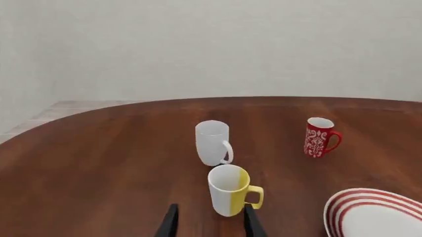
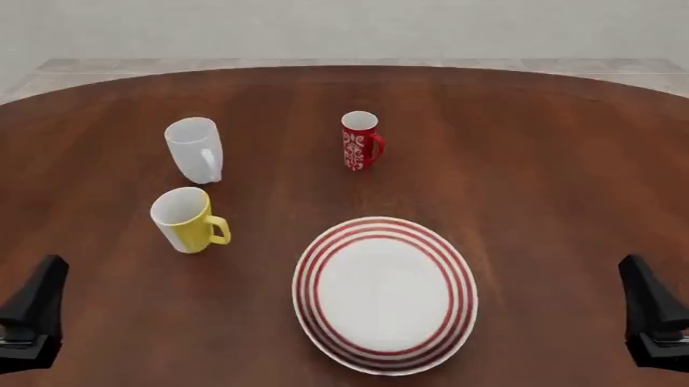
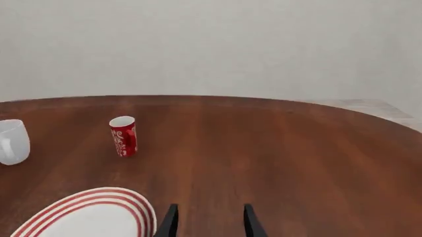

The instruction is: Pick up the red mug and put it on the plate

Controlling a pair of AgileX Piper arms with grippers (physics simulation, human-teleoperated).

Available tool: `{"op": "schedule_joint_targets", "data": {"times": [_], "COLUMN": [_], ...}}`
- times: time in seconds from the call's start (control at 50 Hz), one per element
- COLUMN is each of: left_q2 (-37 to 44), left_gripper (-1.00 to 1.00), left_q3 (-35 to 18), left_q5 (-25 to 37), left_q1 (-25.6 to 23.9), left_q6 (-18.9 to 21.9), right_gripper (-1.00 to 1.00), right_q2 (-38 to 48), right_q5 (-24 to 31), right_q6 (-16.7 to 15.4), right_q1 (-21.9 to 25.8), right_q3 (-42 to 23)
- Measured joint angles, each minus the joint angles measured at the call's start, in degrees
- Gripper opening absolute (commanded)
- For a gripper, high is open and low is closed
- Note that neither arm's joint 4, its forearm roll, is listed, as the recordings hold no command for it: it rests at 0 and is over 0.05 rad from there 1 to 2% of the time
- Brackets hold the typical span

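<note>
— Where's the red mug (image 2: 361,141) standing?

— Upright toward the table's (image 2: 538,161) far edge, handle turned to the right side. The plate (image 2: 386,293) lies well apart from it, close to the near edge.

— And the arms?

— Both parked at the near corners. Left gripper (image 1: 209,222) and right gripper (image 3: 207,221) each have their jaws apart, holding nothing, likely ready to reach. The yellow mug (image 2: 187,219) and white mug (image 2: 196,149) crowd the left edge, so I'd guess the right arm has the freer path.

L gripper (image 2: 31,310) & R gripper (image 2: 653,316) low, fingers apart, holding nothing.
</note>
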Motion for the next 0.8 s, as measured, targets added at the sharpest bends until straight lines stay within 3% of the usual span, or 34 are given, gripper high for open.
{"op": "schedule_joint_targets", "data": {"times": [0.54, 0.8], "left_q2": [-0.35, -0.32], "left_gripper": [1.00, 1.00], "left_q3": [-0.10, -0.17], "left_q5": [0.12, 0.12], "left_q1": [0.18, 0.11], "left_q6": [-0.11, -0.18], "right_gripper": [1.00, 1.00], "right_q2": [-0.91, 5.70], "right_q5": [1.74, 2.08], "right_q6": [1.26, 0.56], "right_q1": [0.75, 0.61], "right_q3": [-2.92, -9.30]}}
